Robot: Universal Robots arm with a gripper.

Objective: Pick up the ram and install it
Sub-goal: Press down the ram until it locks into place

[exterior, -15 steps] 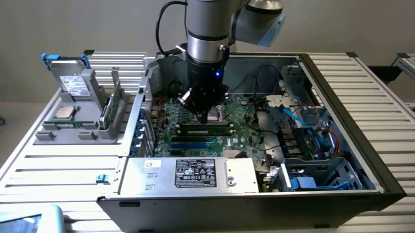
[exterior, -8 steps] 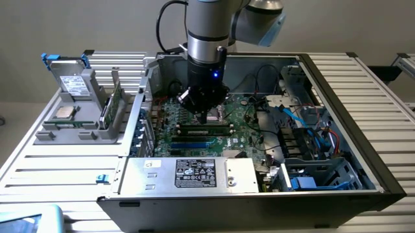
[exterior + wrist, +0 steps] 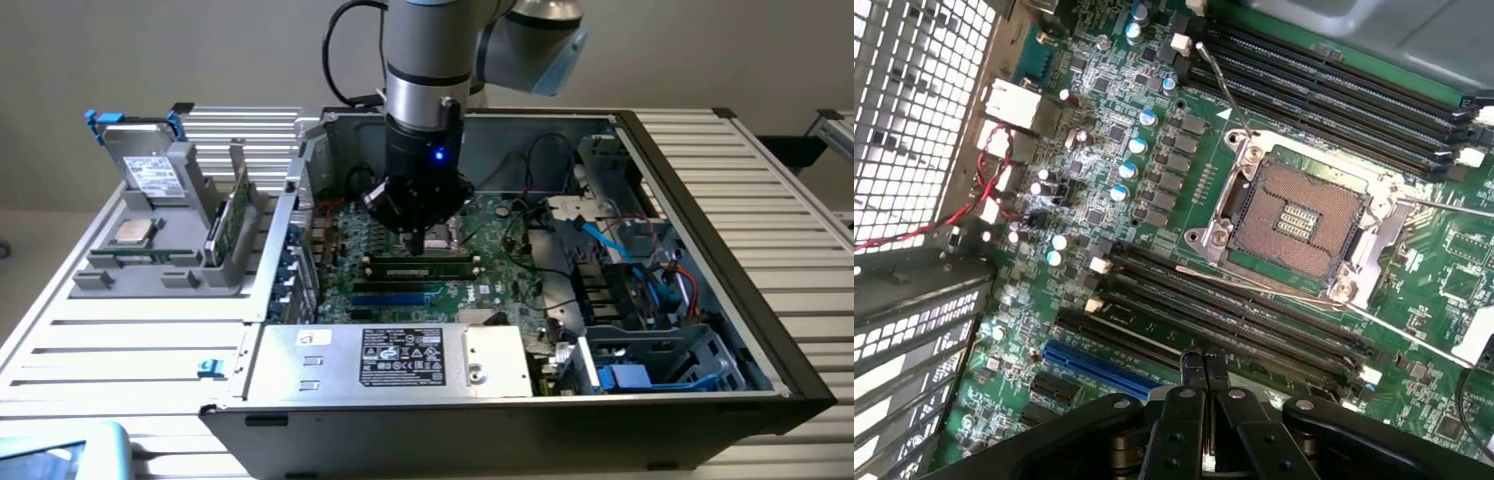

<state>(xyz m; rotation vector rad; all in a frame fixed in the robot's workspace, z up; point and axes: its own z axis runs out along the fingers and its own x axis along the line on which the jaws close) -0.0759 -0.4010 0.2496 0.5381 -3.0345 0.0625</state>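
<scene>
My black two-fingered gripper (image 3: pixel 424 243), fingers closed and holding nothing, presses its tips on the green ram stick (image 3: pixel 420 266) standing in a motherboard slot. Seating step, I judge; it needs straight, even downward pressure.

One open black computer case (image 3: pixel 747 330), one green motherboard (image 3: pixel 1154 200), one bare square CPU socket (image 3: pixel 1294 215). One blue expansion slot (image 3: pixel 1094 368). One grey robot arm (image 3: pixel 427 60), one black gripper (image 3: pixel 1202 372) (fingers together). One silver labelled drive (image 3: pixel 147 175) outside.
</scene>
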